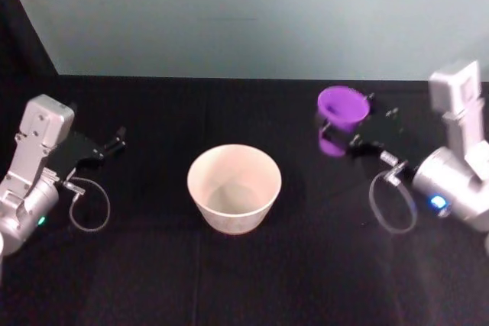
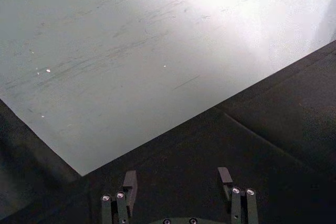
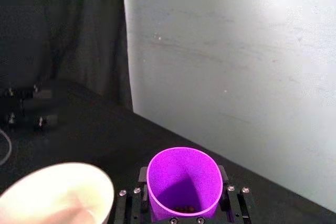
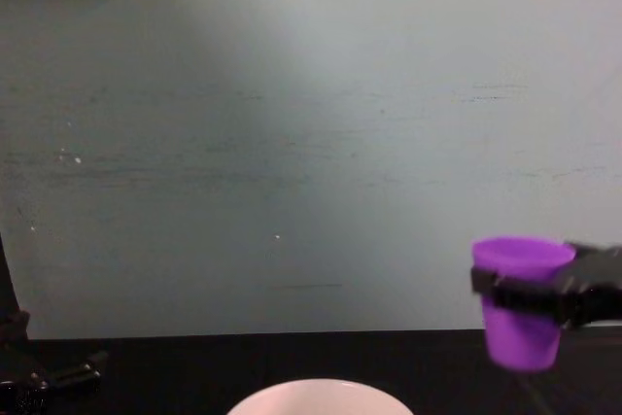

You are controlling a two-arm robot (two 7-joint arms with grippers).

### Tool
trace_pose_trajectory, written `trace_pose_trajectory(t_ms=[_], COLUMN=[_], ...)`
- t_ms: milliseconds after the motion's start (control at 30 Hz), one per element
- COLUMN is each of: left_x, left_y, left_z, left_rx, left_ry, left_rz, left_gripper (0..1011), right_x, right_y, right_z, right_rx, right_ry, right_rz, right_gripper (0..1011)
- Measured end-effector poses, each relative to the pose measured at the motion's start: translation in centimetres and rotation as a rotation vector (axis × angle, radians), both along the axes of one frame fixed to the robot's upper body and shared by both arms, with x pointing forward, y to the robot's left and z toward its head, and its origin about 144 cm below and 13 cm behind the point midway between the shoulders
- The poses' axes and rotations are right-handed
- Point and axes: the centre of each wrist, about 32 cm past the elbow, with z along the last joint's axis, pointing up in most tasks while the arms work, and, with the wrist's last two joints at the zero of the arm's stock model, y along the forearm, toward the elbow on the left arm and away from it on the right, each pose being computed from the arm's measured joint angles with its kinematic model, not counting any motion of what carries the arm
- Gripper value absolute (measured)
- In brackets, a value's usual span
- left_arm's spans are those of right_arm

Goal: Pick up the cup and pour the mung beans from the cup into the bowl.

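My right gripper is shut on the purple cup and holds it upright in the air at the right, clear of the black table. From the chest view the cup hangs with the dark fingers clamped across its upper part. A few mung beans lie at the cup's bottom in the right wrist view. The pale bowl stands at the table's middle, left of the cup, and looks empty inside. My left gripper rests open at the far left, nothing between its fingers.
A pale green-grey wall rises straight behind the black table. Loose cable loops hang from both wrists, the right one near the table surface. Open tabletop lies around the bowl.
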Motion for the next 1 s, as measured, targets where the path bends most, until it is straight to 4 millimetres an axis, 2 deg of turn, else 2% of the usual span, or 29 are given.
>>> trace_pose_trajectory(t_ms=[33, 167, 367, 567, 1000], left_x=[0.0, 0.0, 0.0, 0.0, 0.0], left_y=[0.0, 0.0, 0.0, 0.0, 0.0], left_z=[0.0, 0.0, 0.0, 0.0, 0.0], left_rx=[0.0, 0.0, 0.0, 0.0, 0.0], left_ry=[0.0, 0.0, 0.0, 0.0, 0.0], left_rz=[0.0, 0.0, 0.0, 0.0, 0.0], left_gripper=[1000, 1000, 1000, 1000, 1000], right_x=[-0.2, -0.8, -1.5, -2.1, -2.0], right_y=[-0.4, -1.1, -1.8, -2.0, -2.0], right_z=[1.2, 3.5, 5.7, 6.2, 6.1], right_rx=[0.001, -0.006, -0.007, -0.018, -0.015], right_ry=[0.0, -0.006, -0.01, -0.025, -0.023], right_rz=[0.0, -0.001, 0.005, 0.012, 0.008], right_gripper=[735, 735, 734, 734, 735])
